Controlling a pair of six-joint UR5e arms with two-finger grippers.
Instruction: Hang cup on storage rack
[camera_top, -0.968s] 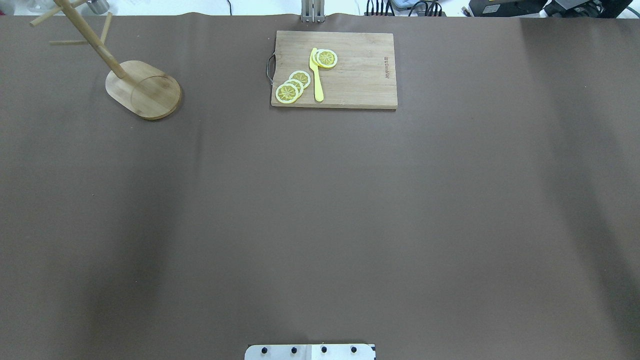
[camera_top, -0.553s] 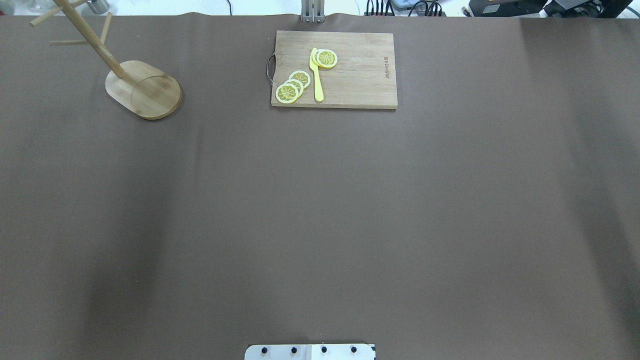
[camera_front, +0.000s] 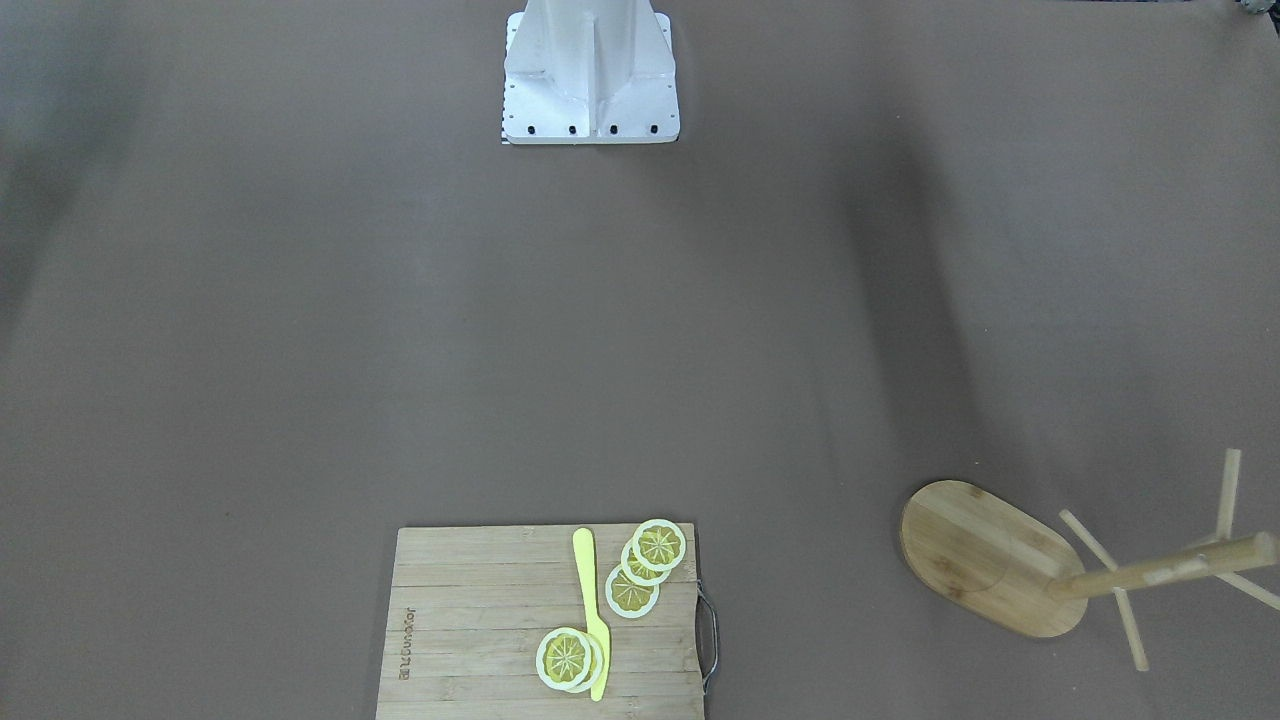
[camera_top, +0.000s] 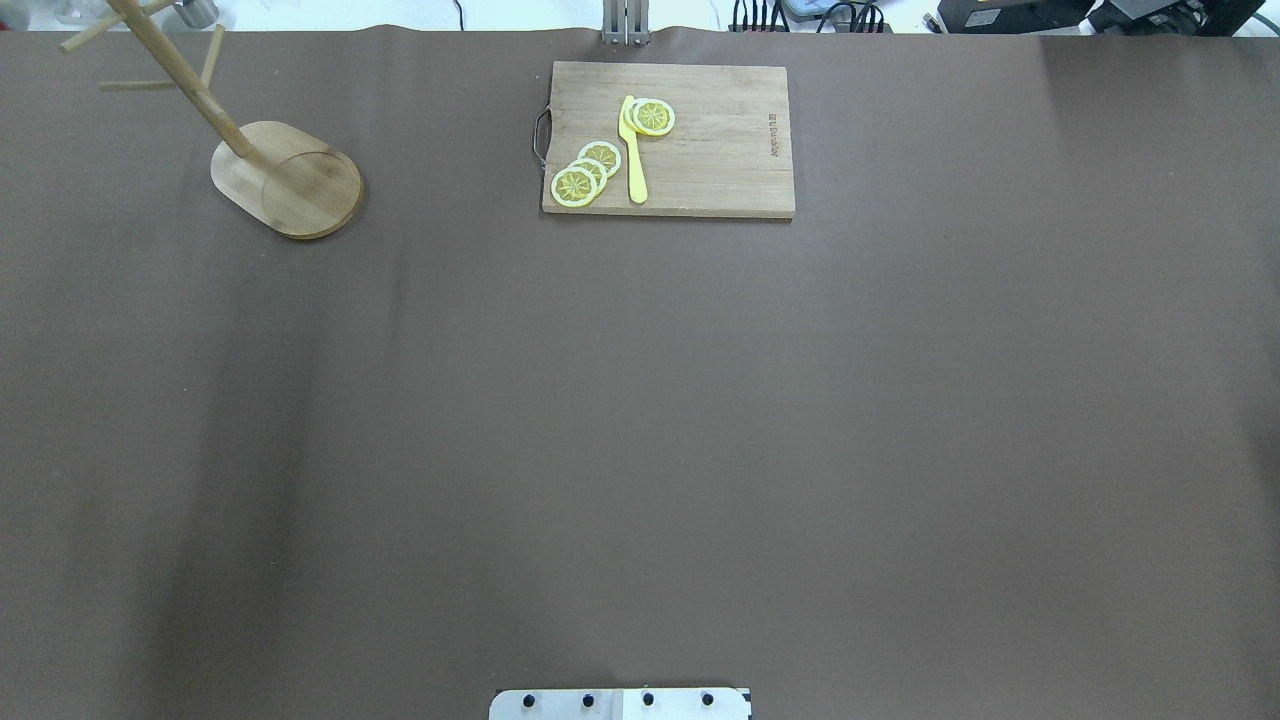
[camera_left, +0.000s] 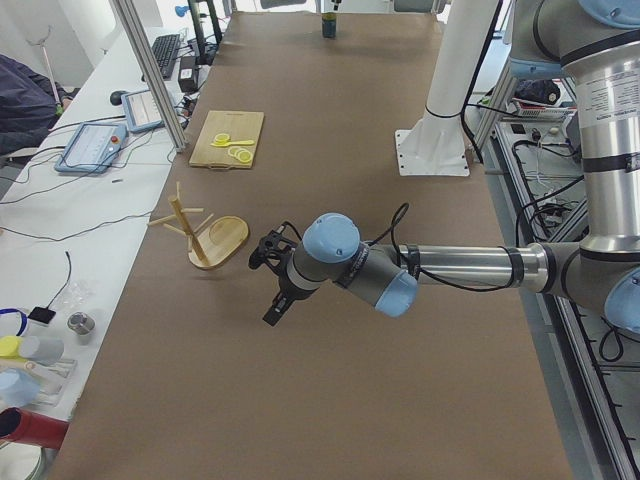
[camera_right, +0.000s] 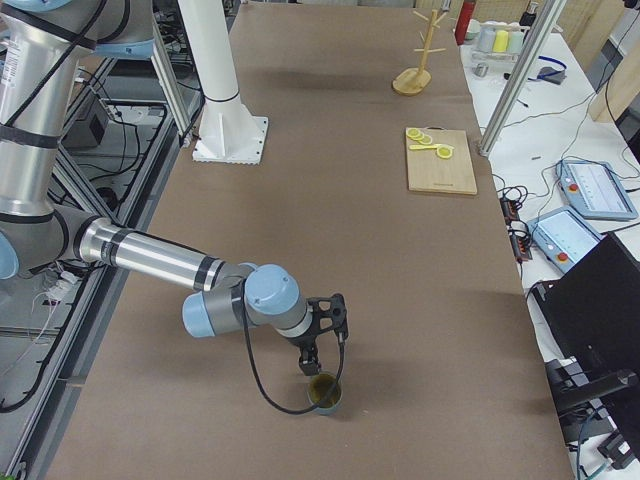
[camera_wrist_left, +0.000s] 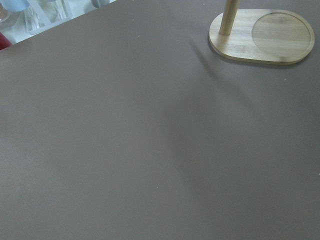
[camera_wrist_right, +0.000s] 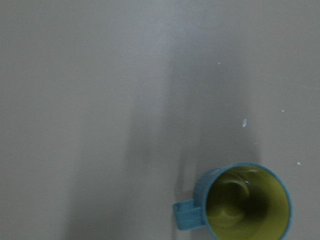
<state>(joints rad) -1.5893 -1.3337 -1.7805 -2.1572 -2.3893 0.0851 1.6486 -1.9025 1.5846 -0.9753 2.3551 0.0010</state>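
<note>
Hovering near cup (camera_right: 325, 393): right gripper (camera_right: 311, 366), open, left gripper (camera_left: 272, 316) likewise; storage rack (camera_top: 285, 178) unmoved.

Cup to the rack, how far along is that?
Nothing done yet: pegs of the storage rack are bare. In hand: the right gripper hangs by the upright cup, not yet gripping it. Left: grasp, carry it across, hook the handle on a peg.

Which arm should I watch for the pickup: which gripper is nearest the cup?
The right gripper: it hangs close above the cup, while the left gripper hangs far off at the other end, near the storage rack.
</note>
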